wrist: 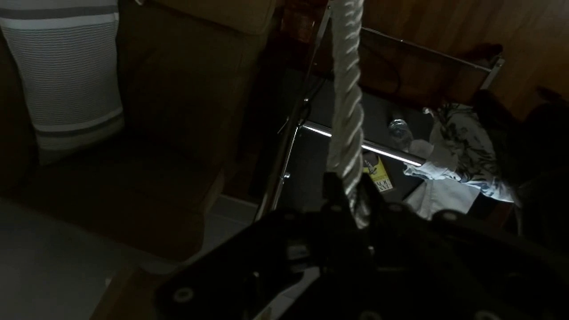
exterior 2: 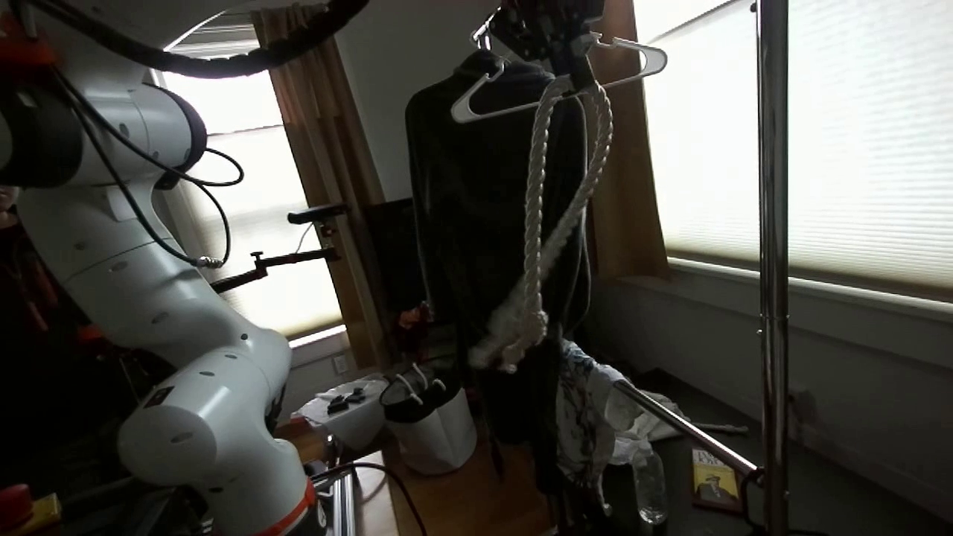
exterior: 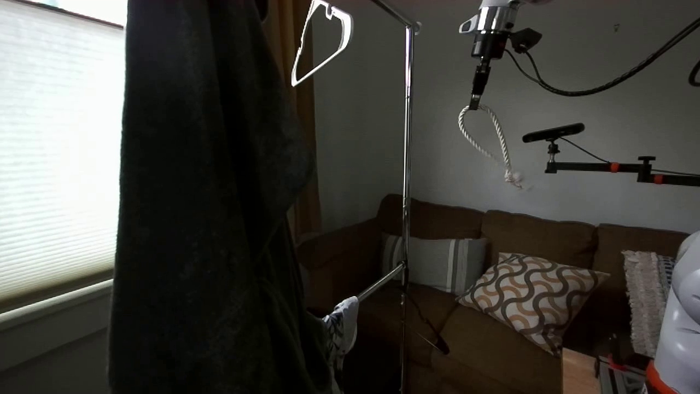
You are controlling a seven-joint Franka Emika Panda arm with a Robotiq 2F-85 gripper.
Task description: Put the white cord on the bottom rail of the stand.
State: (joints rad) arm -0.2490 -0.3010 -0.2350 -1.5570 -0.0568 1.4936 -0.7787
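Observation:
The white twisted cord [exterior: 500, 134] hangs as a loop from my gripper [exterior: 474, 103], with its knotted, frayed ends at the bottom. It also hangs in an exterior view [exterior 2: 533, 223], and one strand runs up from the jaws in the wrist view [wrist: 349, 102]. My gripper [wrist: 351, 191] is shut on the cord, high in the air. The metal stand [exterior: 407, 137] has a lower horizontal rail [exterior: 381, 282], which also shows in an exterior view [exterior 2: 689, 430] and the wrist view [wrist: 391, 154]. The cord is well above this rail and apart from it.
A patterned cloth [exterior 2: 581, 409] drapes over part of the lower rail. A dark garment [exterior: 208, 191] and a white hanger [exterior: 348, 30] hang from the stand's top. A sofa [exterior: 536, 235] stands behind. A camera on an arm [exterior: 596, 166] stands nearby.

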